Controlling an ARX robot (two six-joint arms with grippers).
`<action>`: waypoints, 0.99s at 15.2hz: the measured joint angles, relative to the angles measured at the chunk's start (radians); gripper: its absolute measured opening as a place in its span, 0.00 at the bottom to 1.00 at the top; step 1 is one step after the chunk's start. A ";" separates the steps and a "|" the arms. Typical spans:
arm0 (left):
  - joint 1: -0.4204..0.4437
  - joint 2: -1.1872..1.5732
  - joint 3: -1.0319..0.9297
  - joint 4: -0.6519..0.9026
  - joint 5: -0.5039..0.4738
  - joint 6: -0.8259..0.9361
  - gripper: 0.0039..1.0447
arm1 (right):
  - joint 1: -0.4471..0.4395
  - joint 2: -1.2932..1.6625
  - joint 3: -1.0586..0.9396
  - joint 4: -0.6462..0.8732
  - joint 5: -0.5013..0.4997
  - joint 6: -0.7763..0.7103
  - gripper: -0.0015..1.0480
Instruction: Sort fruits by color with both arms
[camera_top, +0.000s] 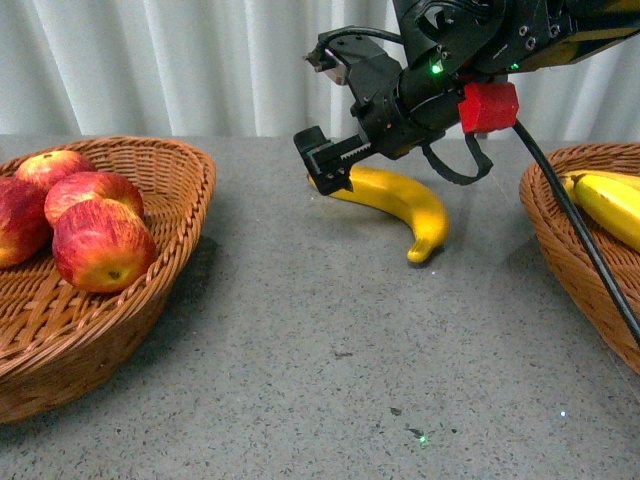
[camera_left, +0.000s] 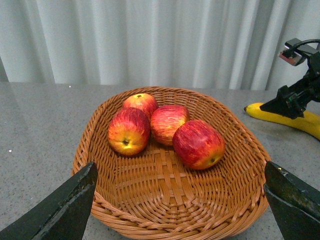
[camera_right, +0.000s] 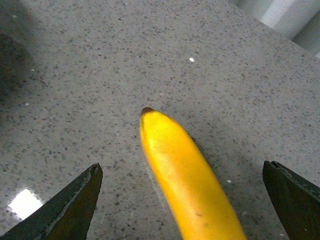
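Note:
Several red apples (camera_top: 100, 245) lie in the left wicker basket (camera_top: 190, 170). In the left wrist view the apples (camera_left: 197, 143) sit at the far side of the basket (camera_left: 165, 227), and my left gripper (camera_left: 180, 210) hangs open over its near rim, holding nothing. A yellow banana (camera_top: 395, 203) lies on the grey table at centre. My right gripper (camera_top: 325, 165) is open at the banana's far left tip. In the right wrist view the banana (camera_right: 185, 175) runs between the spread fingers (camera_right: 75, 200) without touching them. The left arm is out of the front view.
A second wicker basket (camera_top: 560, 240) at the right edge holds bananas (camera_top: 612, 205). A black cable (camera_top: 580, 240) from the right arm hangs across its rim. White curtains close off the back of the grey table (camera_top: 330, 380).

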 joint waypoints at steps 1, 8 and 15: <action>0.000 0.000 0.000 0.000 0.000 0.000 0.94 | -0.014 0.008 0.024 -0.039 0.021 -0.028 0.94; 0.000 0.000 0.000 0.000 0.000 0.000 0.94 | -0.029 0.051 0.082 -0.250 0.062 -0.070 0.94; 0.000 0.000 0.000 0.000 0.000 0.000 0.94 | -0.026 0.050 0.068 -0.140 0.012 0.006 0.33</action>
